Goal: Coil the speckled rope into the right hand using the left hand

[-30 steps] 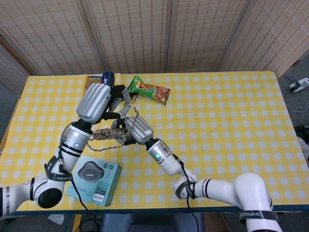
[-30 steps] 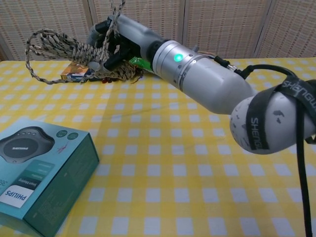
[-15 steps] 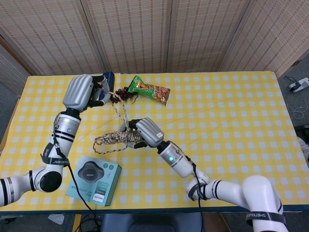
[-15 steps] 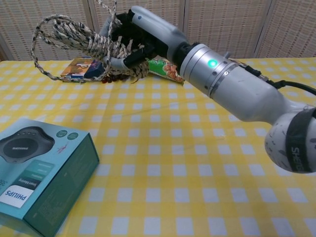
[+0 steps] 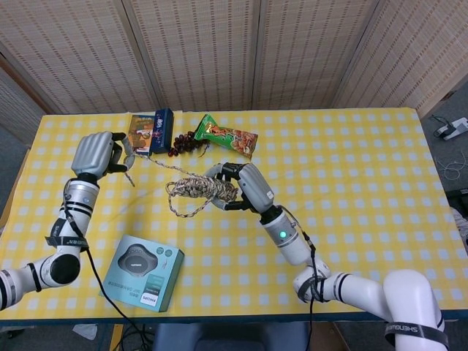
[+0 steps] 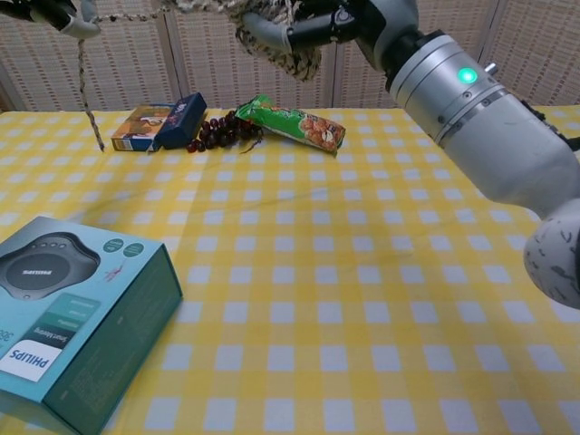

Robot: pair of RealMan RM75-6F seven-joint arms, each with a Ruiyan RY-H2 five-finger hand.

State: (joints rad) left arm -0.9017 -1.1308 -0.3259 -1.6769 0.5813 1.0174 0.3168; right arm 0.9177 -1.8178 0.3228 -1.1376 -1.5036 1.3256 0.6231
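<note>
The speckled rope point(image 5: 196, 191) is bundled in loose loops that my right hand point(image 5: 247, 186) grips above the middle of the table. One strand runs up-left from the bundle to my left hand point(image 5: 93, 153), which pinches it near its end; a short tail point(image 5: 129, 174) hangs below that hand. In the chest view the right hand point(image 6: 349, 20) holds the rope coil point(image 6: 276, 41) at the top edge. There the left hand point(image 6: 50, 11) is cut off at the top left corner, with the rope tail point(image 6: 86, 100) dangling from it.
A teal speaker box point(image 5: 142, 272) lies near the front left edge. At the back stand a blue and orange carton point(image 5: 150, 122), a bunch of dark grapes point(image 5: 183, 143) and a green snack packet point(image 5: 228, 136). The table has a yellow checked cloth point(image 5: 351, 168).
My left hand has swung out to the left, drawing the strand nearly straight. My right hand has risen and shifted right with the coil.
</note>
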